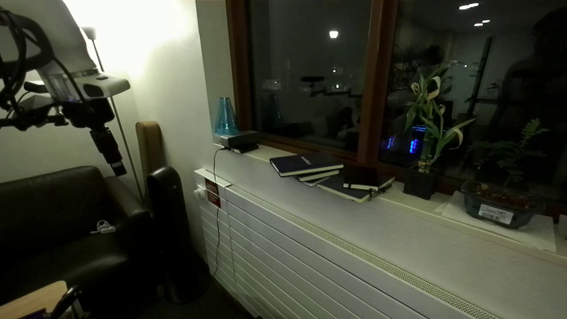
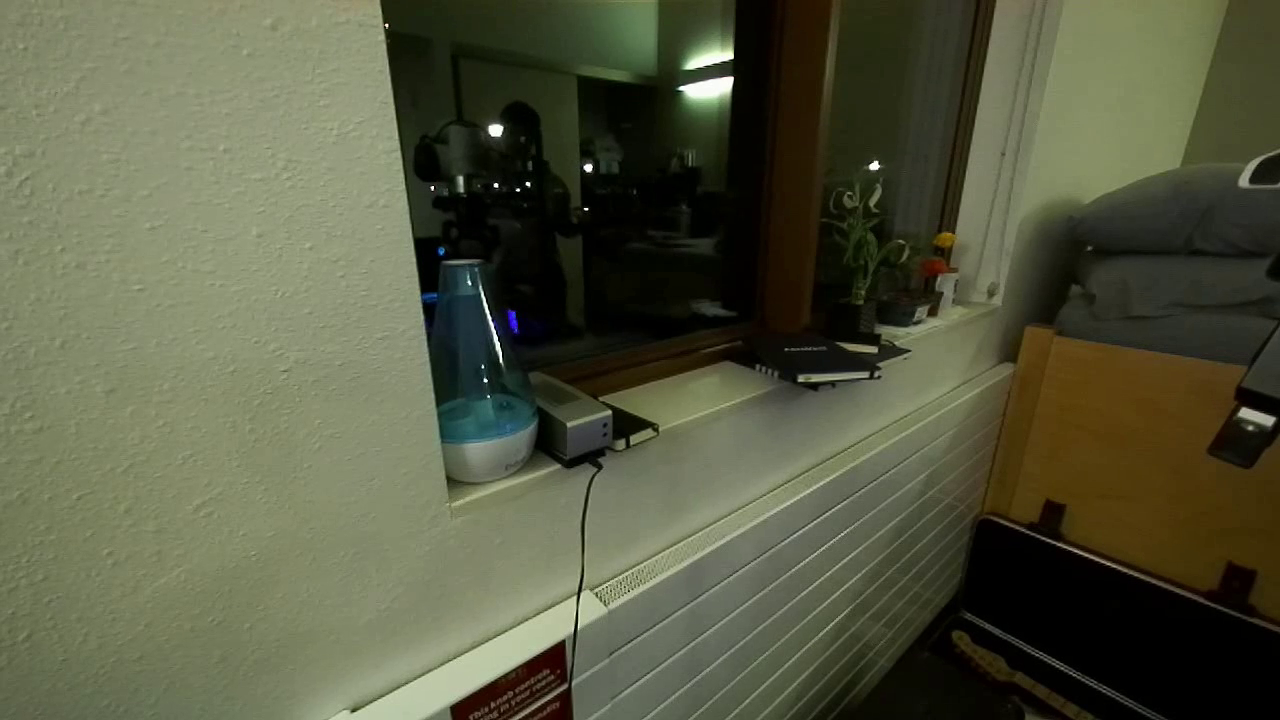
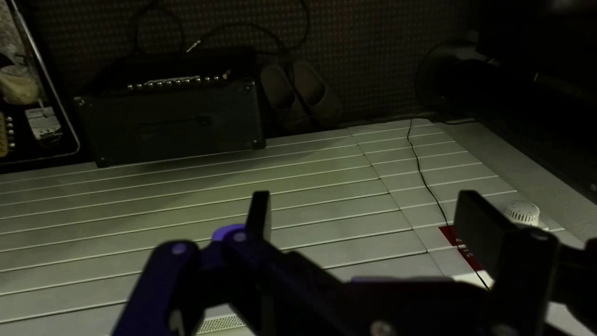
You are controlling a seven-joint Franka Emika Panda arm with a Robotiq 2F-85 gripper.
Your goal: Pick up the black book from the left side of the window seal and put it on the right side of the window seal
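Okay, at far left in an exterior view the gripper (image 1: 118,168) is held well clear, fingers (image 3: 258,214) spread around nothing in the wrist view. Just right of the grey boxy device (image 2: 576,415), the small black notebook (image 2: 632,424) is laid on the left end of the window sill (image 2: 692,396); it's probably best pinched by its free edge, device un-bumped, then lifted over the stacked notebooks (image 2: 805,358).

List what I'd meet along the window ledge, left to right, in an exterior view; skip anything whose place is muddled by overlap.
In an exterior view: blue translucent cone → gray box-shaped device → small black book → pile of dark books → white pot.
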